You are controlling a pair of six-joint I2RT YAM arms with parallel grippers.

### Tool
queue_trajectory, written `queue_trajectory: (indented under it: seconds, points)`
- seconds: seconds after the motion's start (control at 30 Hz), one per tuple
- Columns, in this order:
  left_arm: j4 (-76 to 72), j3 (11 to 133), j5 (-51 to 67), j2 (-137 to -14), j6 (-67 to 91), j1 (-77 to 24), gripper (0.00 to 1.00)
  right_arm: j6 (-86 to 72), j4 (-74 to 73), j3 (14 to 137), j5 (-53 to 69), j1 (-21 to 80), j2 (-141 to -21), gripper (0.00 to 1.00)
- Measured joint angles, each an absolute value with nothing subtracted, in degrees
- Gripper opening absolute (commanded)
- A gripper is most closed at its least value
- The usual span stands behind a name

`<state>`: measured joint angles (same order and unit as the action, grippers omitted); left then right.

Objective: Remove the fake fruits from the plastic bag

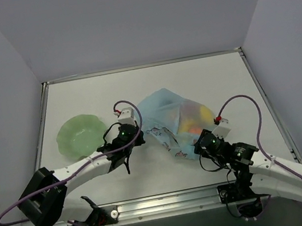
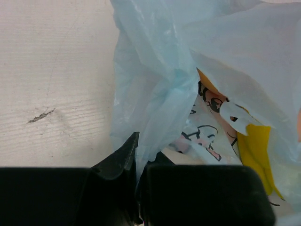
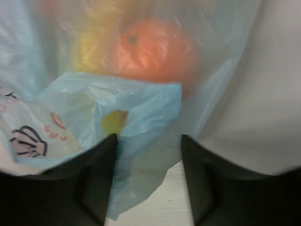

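The light-blue plastic bag (image 1: 172, 118) lies crumpled mid-table, its cartoon print facing the near side. The fake fruits are inside it: an orange ball (image 3: 153, 49) and a yellow piece (image 3: 94, 44) show through the film, and in the top view they show as a yellow-orange blur (image 1: 192, 121). My left gripper (image 1: 138, 140) is at the bag's left edge, shut on a fold of the bag (image 2: 155, 108). My right gripper (image 1: 199, 147) is at the bag's near right corner, open, with a loose flap of bag (image 3: 141, 122) hanging between its fingers.
A pale green plate (image 1: 81, 135) sits left of the bag, beside my left arm. The white table (image 1: 220, 78) is walled at the back and on both sides. A metal rail runs along the near edge.
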<state>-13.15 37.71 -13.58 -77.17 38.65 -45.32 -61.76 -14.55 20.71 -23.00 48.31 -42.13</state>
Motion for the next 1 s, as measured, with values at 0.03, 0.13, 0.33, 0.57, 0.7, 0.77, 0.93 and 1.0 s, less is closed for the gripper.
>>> queue_trajectory:
  seconds: [0.03,0.13,0.33,0.57,0.7,0.77,0.93,1.0]
  points:
    - [-13.4,37.6,-13.5,-77.0,38.5,-45.4,0.02,-61.6,-15.6,22.5,-23.5,49.1,-42.8,0.66]
    - [-13.9,37.6,-13.4,-75.8,37.6,-45.6,0.02,-58.1,-18.8,30.7,-25.1,49.6,-43.5,0.81]
    - [-14.0,36.7,-12.6,-69.7,36.8,-46.0,0.02,-46.2,-20.0,49.7,-26.2,49.6,-47.2,0.76]
    - [-13.9,36.6,-11.9,-68.2,36.4,-46.1,0.02,-32.8,-18.9,60.5,-24.6,50.7,-63.7,0.69]
    - [-13.9,36.6,-11.8,-68.2,36.2,-46.2,0.02,-27.7,-16.7,61.6,-24.6,51.4,-77.3,0.74]
    - [-13.9,36.6,-11.6,-68.2,36.1,-46.2,0.02,-25.8,-16.4,61.6,-24.6,51.4,-82.5,0.76]
    - [-14.1,36.6,-10.9,-68.2,36.1,-46.2,0.02,-23.4,-13.6,61.6,-25.7,50.0,-88.5,0.74]
    - [-14.2,36.6,-10.7,-68.2,36.1,-46.2,0.02,-22.6,-11.9,61.6,-25.8,48.5,-89.3,0.63]
